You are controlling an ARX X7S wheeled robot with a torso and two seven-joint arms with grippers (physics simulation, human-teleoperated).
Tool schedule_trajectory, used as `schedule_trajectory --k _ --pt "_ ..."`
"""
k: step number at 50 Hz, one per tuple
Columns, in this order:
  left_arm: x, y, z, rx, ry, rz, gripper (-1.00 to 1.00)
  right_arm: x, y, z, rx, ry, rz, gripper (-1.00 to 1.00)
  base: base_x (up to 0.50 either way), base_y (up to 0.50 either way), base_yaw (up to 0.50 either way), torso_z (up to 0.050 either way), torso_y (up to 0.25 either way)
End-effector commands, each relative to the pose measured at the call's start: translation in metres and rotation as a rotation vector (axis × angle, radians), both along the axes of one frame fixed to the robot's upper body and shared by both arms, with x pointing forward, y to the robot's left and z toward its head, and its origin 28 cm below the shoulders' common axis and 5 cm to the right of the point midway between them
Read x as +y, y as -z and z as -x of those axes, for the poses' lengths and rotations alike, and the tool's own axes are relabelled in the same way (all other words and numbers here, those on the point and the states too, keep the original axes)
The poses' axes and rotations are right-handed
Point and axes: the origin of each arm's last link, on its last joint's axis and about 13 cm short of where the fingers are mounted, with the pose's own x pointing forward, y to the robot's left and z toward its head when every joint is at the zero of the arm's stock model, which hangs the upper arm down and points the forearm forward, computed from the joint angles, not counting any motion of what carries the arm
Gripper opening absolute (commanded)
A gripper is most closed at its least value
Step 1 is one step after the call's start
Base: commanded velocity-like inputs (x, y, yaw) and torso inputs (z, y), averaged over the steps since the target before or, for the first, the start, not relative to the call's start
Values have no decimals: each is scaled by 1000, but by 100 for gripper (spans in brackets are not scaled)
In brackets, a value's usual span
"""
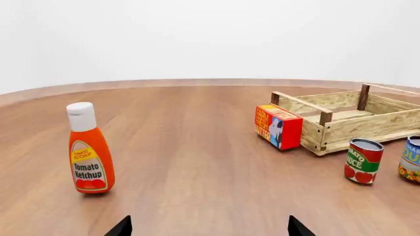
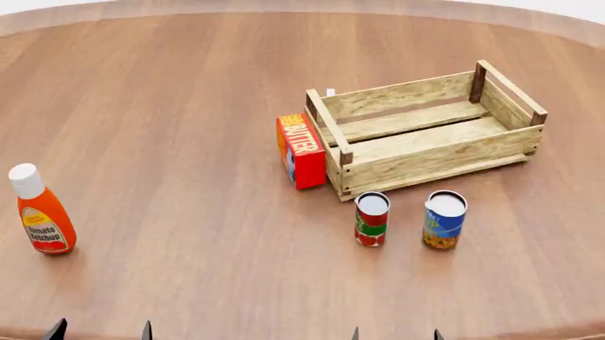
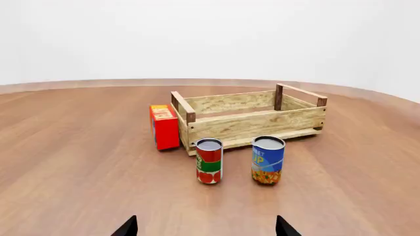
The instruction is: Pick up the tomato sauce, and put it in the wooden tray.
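Note:
The tomato sauce (image 2: 372,219) is a small upright can with a red label and green band, standing just in front of the wooden tray (image 2: 427,160). It also shows in the right wrist view as tomato sauce (image 3: 209,161) before the wooden tray (image 3: 256,123), and in the left wrist view as tomato sauce (image 1: 363,161) near the wooden tray (image 1: 364,125). My right gripper (image 2: 395,334) is open at the table's near edge, well short of the can. My left gripper (image 2: 100,331) is open too, near the front left. Only fingertips show; nothing lies between them.
A blue-and-yellow can (image 2: 444,219) stands right of the tomato sauce. A red-orange butter box (image 2: 300,151) leans against the tray's left end. An orange ketchup bottle (image 2: 41,211) stands at the far left. The round wooden table (image 2: 170,106) spreads around them.

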Motion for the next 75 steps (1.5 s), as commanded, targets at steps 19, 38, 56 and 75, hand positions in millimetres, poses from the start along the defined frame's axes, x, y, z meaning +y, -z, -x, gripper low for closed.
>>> schedule_trajectory --k 19,38,56,75 --pt "0 -1 1 0 0 -5 100 0 -1 -1 13 2 -3 100 0 0 0 0 0" --pt "-2 -2 2 -12 -14 -46 100 4 -2 0 -3 2 18 100 0 0 0 0 0" --pt "-2 -3 2 -11 -16 -46 100 5 -1 -1 9 -7 18 100 332 0 0 0 0" --pt "-2 -2 2 -11 -16 -46 100 5 -1 0 12 -13 19 100 482 0 0 0 0"
